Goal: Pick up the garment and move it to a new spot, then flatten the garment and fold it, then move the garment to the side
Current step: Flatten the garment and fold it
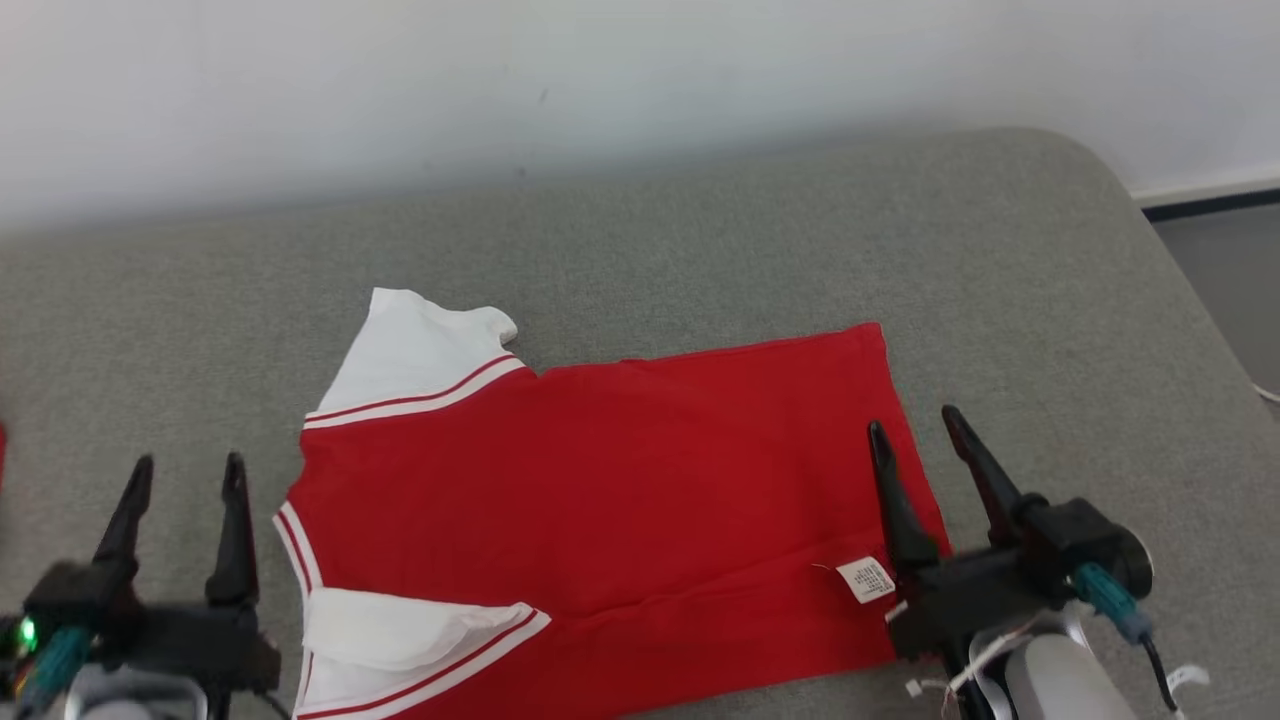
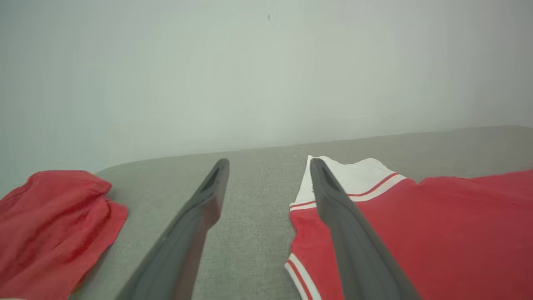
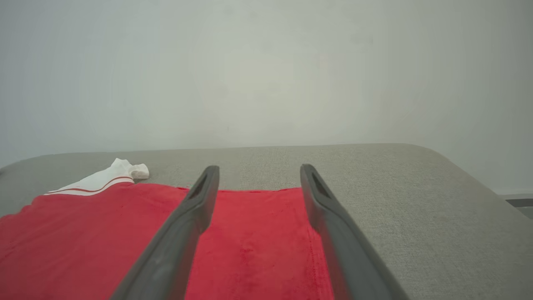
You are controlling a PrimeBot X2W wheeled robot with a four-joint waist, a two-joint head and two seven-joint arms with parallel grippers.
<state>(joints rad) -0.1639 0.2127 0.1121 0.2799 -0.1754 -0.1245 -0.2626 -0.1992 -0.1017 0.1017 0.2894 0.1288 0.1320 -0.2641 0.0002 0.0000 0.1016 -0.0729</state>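
Red with white, stripe-trimmed sleeves, the T-shirt lies flat across the middle of the grey cloth-covered worktop, sleeves toward the robot's left, hem toward its right. The left gripper sits just beside the sleeve end, fingers spread wide and empty. The right gripper straddles the hem edge, fingers likewise wide, gripping nothing. A crumpled red cloth lies farther left.

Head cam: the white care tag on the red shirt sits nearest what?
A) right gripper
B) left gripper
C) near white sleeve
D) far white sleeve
A: the care tag lies on the red shirt at its hem end, right beside the base of the open right gripper.
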